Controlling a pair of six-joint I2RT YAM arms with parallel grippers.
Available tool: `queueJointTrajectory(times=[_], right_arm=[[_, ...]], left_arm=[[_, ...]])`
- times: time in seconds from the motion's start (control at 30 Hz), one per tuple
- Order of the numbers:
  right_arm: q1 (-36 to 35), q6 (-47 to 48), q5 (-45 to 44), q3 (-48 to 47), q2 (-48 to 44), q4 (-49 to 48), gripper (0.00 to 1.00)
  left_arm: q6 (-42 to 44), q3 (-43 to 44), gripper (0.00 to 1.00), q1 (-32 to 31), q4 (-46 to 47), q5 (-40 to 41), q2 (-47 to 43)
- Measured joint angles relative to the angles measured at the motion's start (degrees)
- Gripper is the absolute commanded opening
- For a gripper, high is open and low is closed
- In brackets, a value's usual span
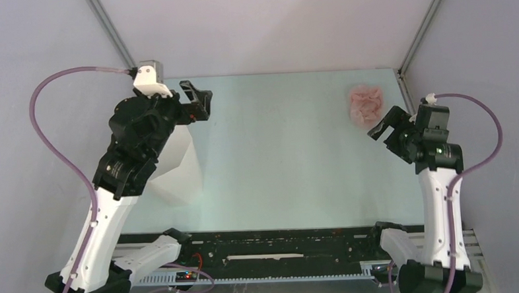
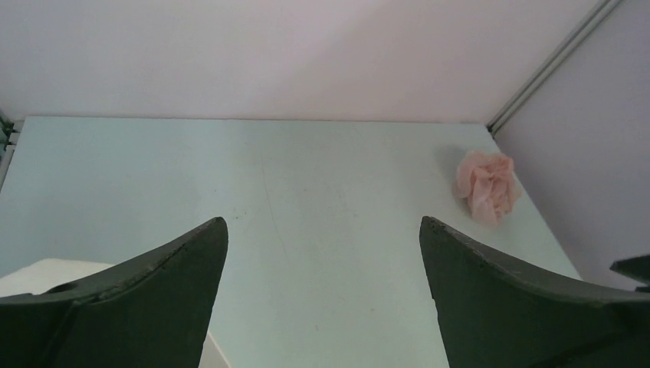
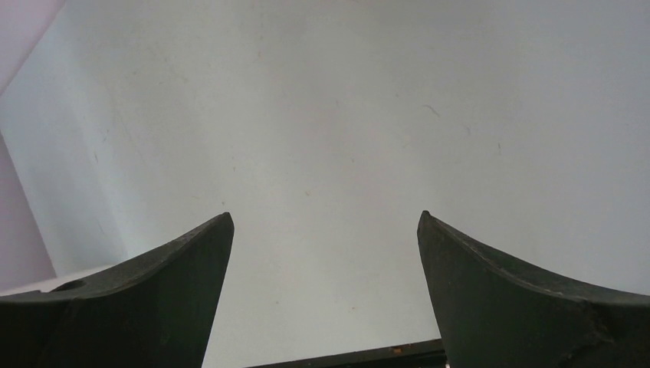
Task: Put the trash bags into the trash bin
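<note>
Crumpled pale-pink plastic bag (image 1: 365, 103), upper right; white faceted plastic bin (image 1: 178, 170), left.
I see left gripper (image 1: 200, 101) and right gripper (image 1: 385, 124) spread wide, empty.

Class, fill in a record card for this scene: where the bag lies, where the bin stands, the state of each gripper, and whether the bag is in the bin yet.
bag: pink trash bag, crumpled, on the table near its far right corner
bin: white trash bin, on the left side, partly under the left arm
left: left gripper open, empty, near the bin
right: right gripper open, empty, close to the bag, not touching it
bag in bin: no
</note>
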State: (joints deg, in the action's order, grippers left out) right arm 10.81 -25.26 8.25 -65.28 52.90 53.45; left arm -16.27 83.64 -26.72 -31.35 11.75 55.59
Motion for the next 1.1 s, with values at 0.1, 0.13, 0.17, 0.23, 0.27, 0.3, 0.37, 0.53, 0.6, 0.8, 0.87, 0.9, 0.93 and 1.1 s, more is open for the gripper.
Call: queueJointTrajectory(times=[0.1, 0.13, 0.17, 0.23, 0.27, 0.3, 0.37, 0.53, 0.6, 0.8, 0.87, 0.9, 0.93, 1.1], right_arm=[[1.60, -1.20, 1.60, 2.43, 4.59, -3.76, 0.97], [1.88, -1.53, 2.03, 2.69, 6.60, -5.01, 0.96], [2.05, -1.86, 2.45, 2.73, 8.76, -6.38, 0.95], [2.47, -2.19, 3.13, 2.69, 13.49, -9.79, 0.90], [2.78, -2.27, 3.69, 2.43, 16.41, -11.58, 0.85], [3.08, -2.27, 4.15, 2.03, 19.12, -12.81, 0.80], [4.20, -2.14, 4.96, -0.35, 25.66, -14.82, 0.69], [7.65, -0.39, 4.31, -10.10, 41.44, -18.10, 0.52], [8.96, 0.33, 4.35, -12.90, 45.57, -19.21, 0.52], [11.87, 2.21, 8.33, -17.86, 53.90, -22.18, 0.50], [12.17, 2.91, 8.96, -19.21, 55.89, -23.50, 0.50], [12.26, 3.19, 9.46, -19.78, 56.63, -23.96, 0.50], [12.35, 3.54, 10.08, -20.20, 57.20, -24.46, 0.50], [12.37, 4.85, 13.81, -24.74, 61.55, -26.21, 0.47]], left_arm=[[2.01, -1.46, 1.00, -0.46, 1.20, -0.24, -0.11], [2.99, -1.79, 1.00, -0.59, 1.75, -0.39, -0.26], [3.85, -2.05, 1.00, -0.72, 2.29, -0.42, -0.48], [6.38, -2.51, 1.00, -1.31, 3.41, -0.37, -1.14], [8.07, -2.67, 1.00, -1.92, 3.93, -0.13, -1.60], [9.66, -2.75, 1.00, -2.54, 4.22, 0.07, -2.01], [12.44, -2.97, 1.00, -3.87, 4.52, 0.48, -2.84], [17.35, -3.34, 1.00, -5.90, 4.39, 1.66, -4.72], [18.43, -3.37, 1.00, -5.95, 4.39, 2.05, -5.14], [21.29, -3.37, 1.00, -5.95, 4.46, 3.56, -5.35], [21.42, -3.37, 1.00, -5.95, 4.46, 3.54, -5.35], [21.40, -3.37, 1.00, -5.95, 4.42, 3.45, -5.33], [21.38, -3.37, 1.00, -5.95, 4.28, 3.21, -5.22], [21.24, -3.34, 1.00, -5.97, 3.78, 2.93, -4.52]])
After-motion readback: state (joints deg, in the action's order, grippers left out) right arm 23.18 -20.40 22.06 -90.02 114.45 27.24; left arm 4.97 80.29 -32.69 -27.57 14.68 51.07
